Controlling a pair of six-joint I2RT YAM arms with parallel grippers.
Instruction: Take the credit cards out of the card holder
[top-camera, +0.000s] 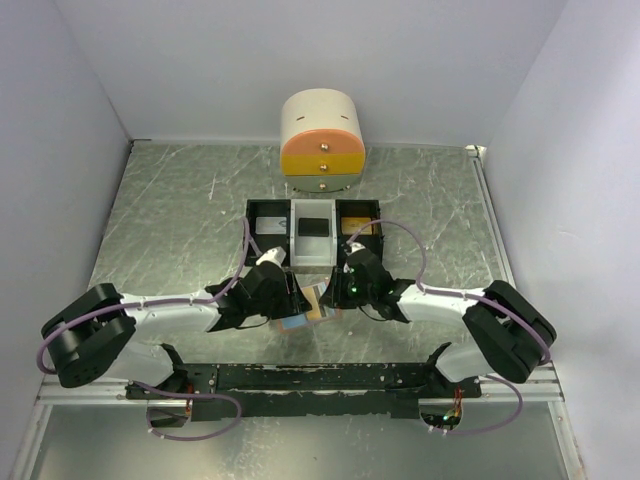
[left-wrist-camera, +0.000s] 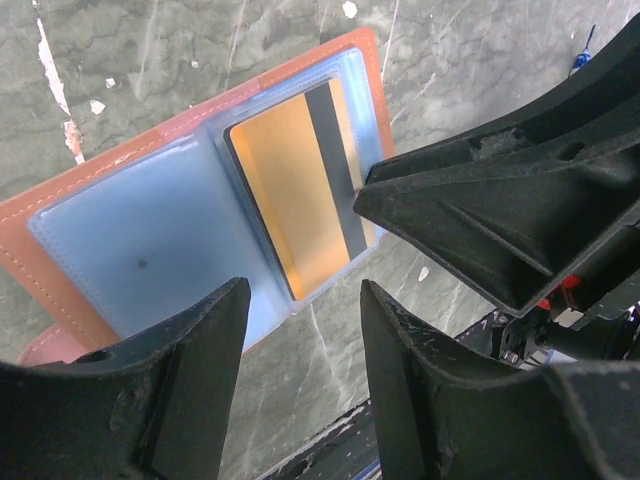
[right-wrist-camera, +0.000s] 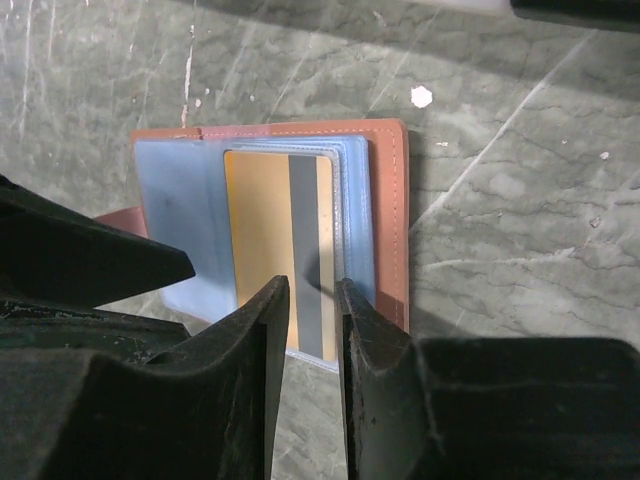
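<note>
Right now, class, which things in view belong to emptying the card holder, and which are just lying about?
Job: brown leather card holder, orange-gold credit card, left gripper, right gripper.
Lying about: black-and-white compartment tray, cream-and-orange drawer unit.

Marbled table (top-camera: 180, 220) bears open card holder (left-wrist-camera: 130, 240), tray (top-camera: 265, 203), drawer box (top-camera: 322, 145).

1. The top view is bright, lit evenly from above; the table (top-camera: 170, 220) carries a soft sheen.
2. The wrist views are dimmer. The black fingers (left-wrist-camera: 170, 400) of the left gripper (left-wrist-camera: 303, 292) are sharp.
3. The right gripper (right-wrist-camera: 311, 288) casts a dark shadow on the card holder (right-wrist-camera: 390, 220) and the table beside it.
</note>
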